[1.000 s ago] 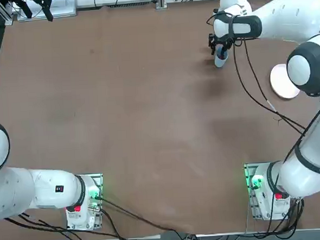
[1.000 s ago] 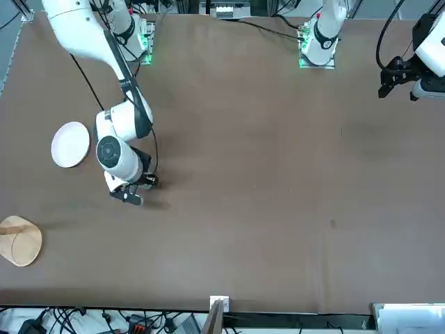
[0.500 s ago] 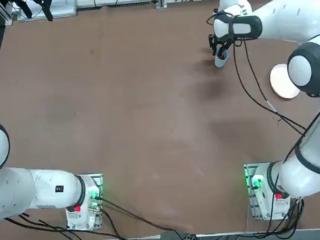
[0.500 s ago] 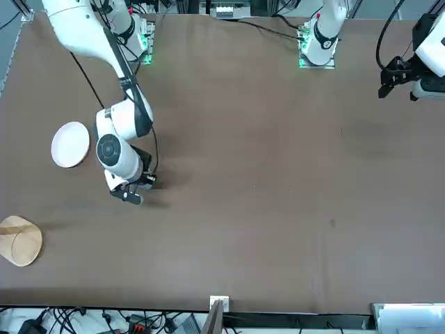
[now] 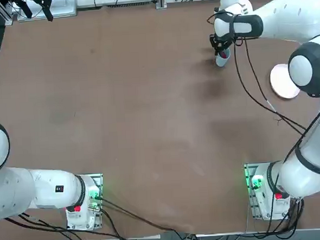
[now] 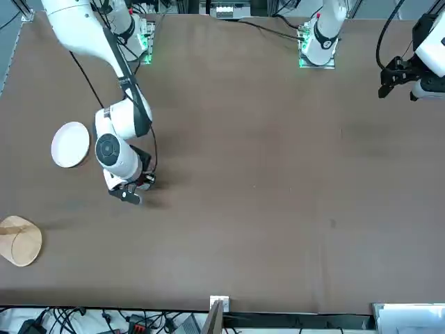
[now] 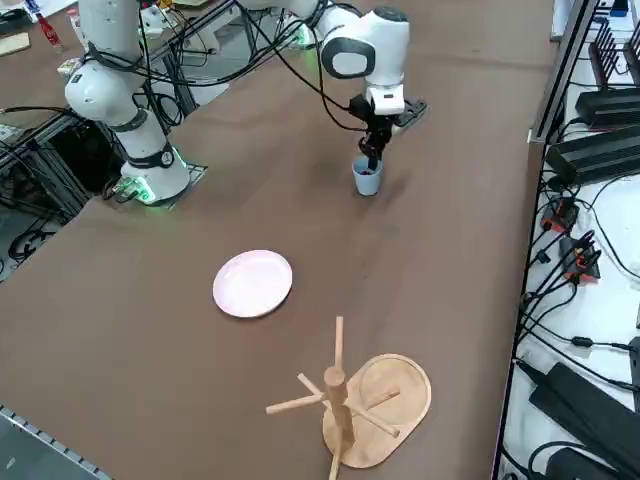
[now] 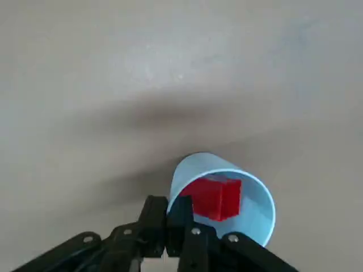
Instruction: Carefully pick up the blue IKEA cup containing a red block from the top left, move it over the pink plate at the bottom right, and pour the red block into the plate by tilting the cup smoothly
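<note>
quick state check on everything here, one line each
blue IKEA cup: upright on the table, rim pinched by the gripper
red block: inside the cup
right gripper: shut on the cup's rim
pink plate: flat on the table, empty
wooden peg stand: upright, nothing hung on it

Brown table [image 5: 127,111], cables [image 7: 580,270] alongside

From across the desk [image 6: 278,174] you cannot see the blue IKEA cup, hidden behind the end effector [image 6: 129,191] and wrist.
</note>
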Robot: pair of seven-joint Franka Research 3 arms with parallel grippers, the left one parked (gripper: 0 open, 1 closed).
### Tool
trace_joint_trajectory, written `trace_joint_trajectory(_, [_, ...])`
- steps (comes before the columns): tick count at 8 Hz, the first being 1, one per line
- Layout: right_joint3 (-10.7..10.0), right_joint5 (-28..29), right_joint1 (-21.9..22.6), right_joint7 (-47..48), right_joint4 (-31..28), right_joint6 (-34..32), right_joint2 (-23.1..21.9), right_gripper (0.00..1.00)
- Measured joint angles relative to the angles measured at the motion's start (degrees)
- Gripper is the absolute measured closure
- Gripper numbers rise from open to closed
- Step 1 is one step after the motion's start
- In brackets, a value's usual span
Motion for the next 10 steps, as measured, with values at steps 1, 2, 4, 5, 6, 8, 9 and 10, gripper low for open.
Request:
trace_joint_trajectory(1, [0.0, 0.4, -0.8, -1.5, 0.1, -2.1, -1.2, 0.97])
trace_joint_trajectory(2, [-0.1, 1.5, -2.0, -4.4, 0.1, -5.3, -3.2, 0.97])
trace_joint_trajectory(4, [-0.2, 2.6, -5.0, -10.5, 0.1, -12.8, -8.7, 0.97])
trace_joint_trajectory(5, [-0.3, 2.8, -6.5, -13.1, -0.5, -15.6, -11.5, 0.97])
trace_joint_trajectory(6, [-0.3, 2.8, -7.7, -15.4, -2.1, -16.6, -14.2, 0.97])
trace_joint_trajectory(8, [-0.5, 2.8, -10.2, -20.4, -6.9, -16.8, -19.6, 0.97])
trace_joint_trajectory(9, [-0.6, 2.8, -12.0, -23.5, -9.4, -16.8, -22.2, 0.97])
trace_joint_trajectory(10, [-0.7, 2.8, -14.1, -26.9, -11.7, -16.8, -24.4, 0.97])
